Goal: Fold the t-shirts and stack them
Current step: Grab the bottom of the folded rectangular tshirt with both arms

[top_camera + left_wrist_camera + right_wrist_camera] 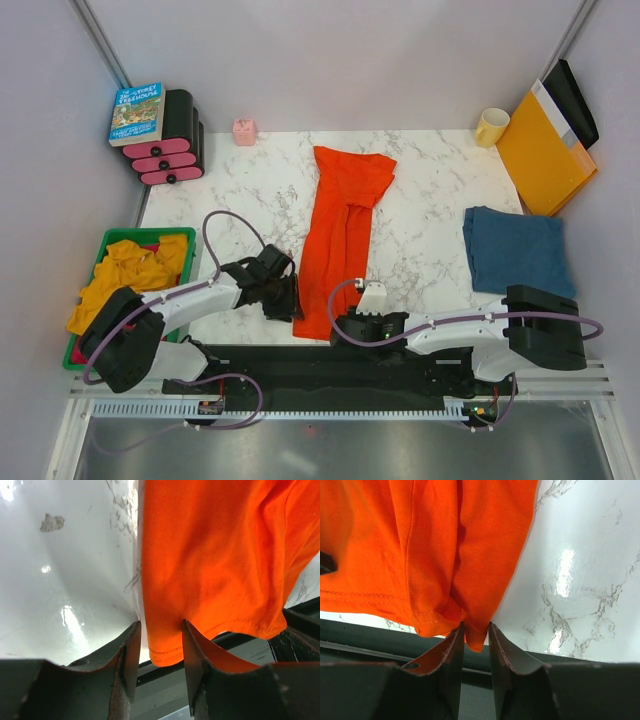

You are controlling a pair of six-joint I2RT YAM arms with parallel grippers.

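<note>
Right pincer (476, 626) straddles the orange-red t-shirt (340, 225) at its hem; left pincer (160, 623) straddles it, grip unclear.

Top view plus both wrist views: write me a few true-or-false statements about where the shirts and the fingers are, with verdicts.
1. The orange t-shirt lies as a long strip in the middle of the table. True.
2. The blue t-shirt is stacked on it. False: it lies apart, folded, on the right side.
3. The left arm's fingers and the right arm's fingers each straddle a near corner of the orange t-shirt. True.
4. The green bin is empty. False: yellow cloth fills it.
</note>
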